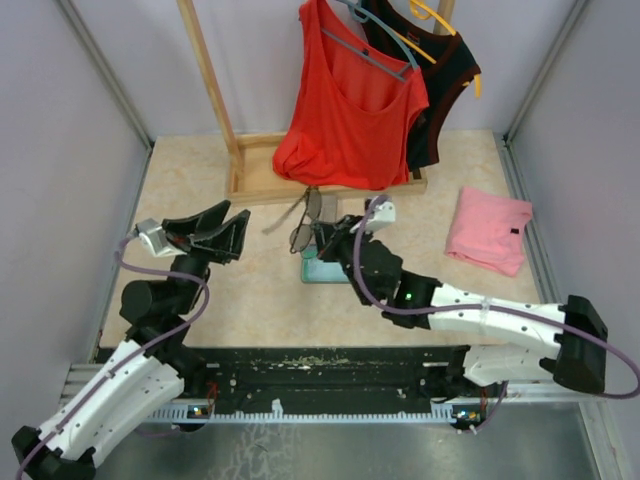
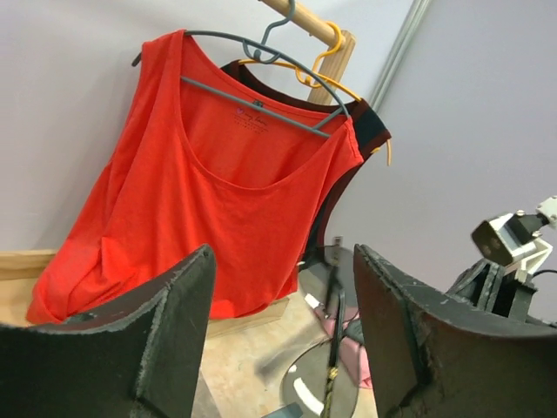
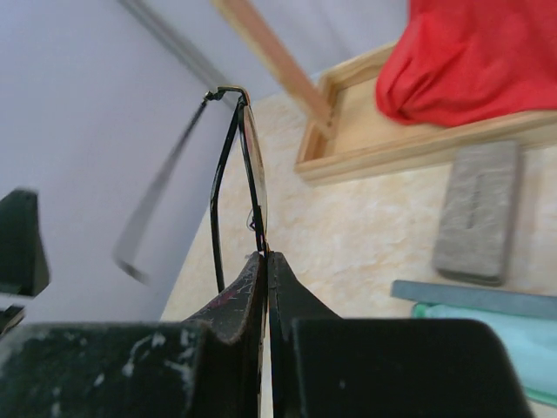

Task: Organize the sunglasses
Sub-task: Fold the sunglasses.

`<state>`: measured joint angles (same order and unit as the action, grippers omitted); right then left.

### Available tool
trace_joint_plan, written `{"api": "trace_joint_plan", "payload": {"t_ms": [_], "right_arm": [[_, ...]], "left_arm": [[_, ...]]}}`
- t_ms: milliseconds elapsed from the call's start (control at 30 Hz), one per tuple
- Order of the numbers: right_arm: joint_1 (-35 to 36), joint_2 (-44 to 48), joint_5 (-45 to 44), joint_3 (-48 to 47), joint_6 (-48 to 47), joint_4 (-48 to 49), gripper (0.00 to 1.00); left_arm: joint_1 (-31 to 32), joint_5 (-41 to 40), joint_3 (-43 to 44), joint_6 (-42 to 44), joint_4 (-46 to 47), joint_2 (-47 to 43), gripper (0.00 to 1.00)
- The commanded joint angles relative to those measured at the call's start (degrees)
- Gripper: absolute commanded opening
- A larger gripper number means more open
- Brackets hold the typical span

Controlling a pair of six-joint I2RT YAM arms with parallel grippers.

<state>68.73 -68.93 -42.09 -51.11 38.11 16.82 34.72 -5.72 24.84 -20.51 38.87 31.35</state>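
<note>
My right gripper [image 1: 322,238] is shut on a pair of sunglasses [image 1: 312,205], pinching the thin dark frame beside one lens. In the right wrist view the sunglasses [image 3: 252,174] stand up from the closed fingertips of the right gripper [image 3: 266,254], one slim arm swung out to the left. My left gripper [image 1: 243,232] hovers open just left of them, holding nothing. In the left wrist view the sunglasses [image 2: 331,348] show edge-on in the gap of the left gripper [image 2: 283,261], further off and not touched.
A grey glasses case [image 3: 479,213] lies on the table near the wooden rack base [image 1: 250,185]. An open glasses case, light blue inside [image 1: 320,270], lies below the right gripper. A red top [image 1: 350,110] and a black top [image 1: 445,80] hang on the rack. A folded pink cloth [image 1: 488,230] lies at right.
</note>
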Motion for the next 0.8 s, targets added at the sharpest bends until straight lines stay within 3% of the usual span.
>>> {"api": "trace_joint_plan", "payload": {"t_ms": [0,200,367,533,667,767], "right_arm": [[-2.39,8.17,-4.82,3.93,-4.69,-0.02,0.0],[-3.74,19.1,-6.02,11.8,-17.12,0.2,0.0],[-5.19,27.8,1.71,15.63,-19.81,-3.75,0.0],[-5.66,30.29,0.17,12.38,-6.27,-24.13,0.0],[-8.17,30.54,1.16,10.31,2.53,-36.28,0.0],[-16.34,30.84,11.61,10.38,3.88,-39.18,0.0]], "left_arm": [[0.0,-2.43,4.31,-0.03,-17.16,-3.06,0.66],[0.0,-5.7,12.71,-1.87,-32.22,-0.66,0.57],[0.0,-3.01,15.69,-2.1,-34.87,4.19,0.54],[0.0,3.44,16.55,-0.76,-35.46,11.99,0.6],[0.0,11.26,19.02,10.53,-33.62,19.17,0.66],[0.0,20.44,22.32,21.07,-34.52,24.72,0.68]]}}
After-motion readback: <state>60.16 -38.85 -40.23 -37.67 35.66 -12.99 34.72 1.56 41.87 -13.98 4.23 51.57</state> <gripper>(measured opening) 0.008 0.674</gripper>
